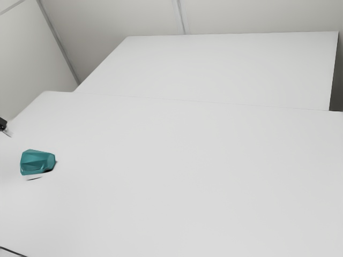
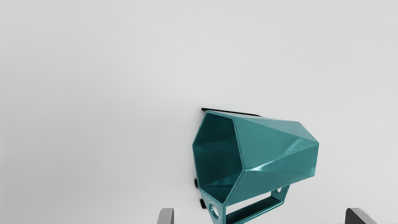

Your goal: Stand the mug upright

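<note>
The gripper (image 1: 4,128) shows in part at the left edge of the exterior view, above and apart from the mug. The teal faceted mug (image 1: 37,162) lies on its side on the white table. In the wrist view the mug (image 2: 276,146) has its hollow mouth facing away from the base end, and its handle extends toward the fingertips. My gripper (image 2: 259,216) is open, its two fingertips wide apart, with the handle's edge between them in the picture and no contact visible.
The white table (image 1: 187,171) extends around the mug. Behind it is another white surface (image 1: 214,67), with pale walls (image 1: 118,21) beyond. A thin dark line (image 1: 12,251) crosses the exterior view's lower left corner.
</note>
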Robot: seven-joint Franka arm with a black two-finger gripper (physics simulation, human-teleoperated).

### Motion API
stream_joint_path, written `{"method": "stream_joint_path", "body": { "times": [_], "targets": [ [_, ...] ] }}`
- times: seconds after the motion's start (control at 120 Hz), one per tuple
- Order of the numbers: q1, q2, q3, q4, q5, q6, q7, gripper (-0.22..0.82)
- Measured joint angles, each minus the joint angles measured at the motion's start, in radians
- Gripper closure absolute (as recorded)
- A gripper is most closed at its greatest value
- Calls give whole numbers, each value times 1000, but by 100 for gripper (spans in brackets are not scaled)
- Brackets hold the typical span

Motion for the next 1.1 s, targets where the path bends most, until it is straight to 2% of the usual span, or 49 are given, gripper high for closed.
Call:
{"method": "stream_joint_path", "body": {
  "times": [0.258, 0.533, 0.7, 1.1],
  "targets": [
    [76, 120, -33, 110, -29, -67, 118, 0],
    [130, 212, -93, 205, -17, -80, 212, 0],
    [153, 228, -122, 213, -34, -82, 256, 0],
    [193, 249, -126, 189, -174, -135, 342, 0]
  ]
}}
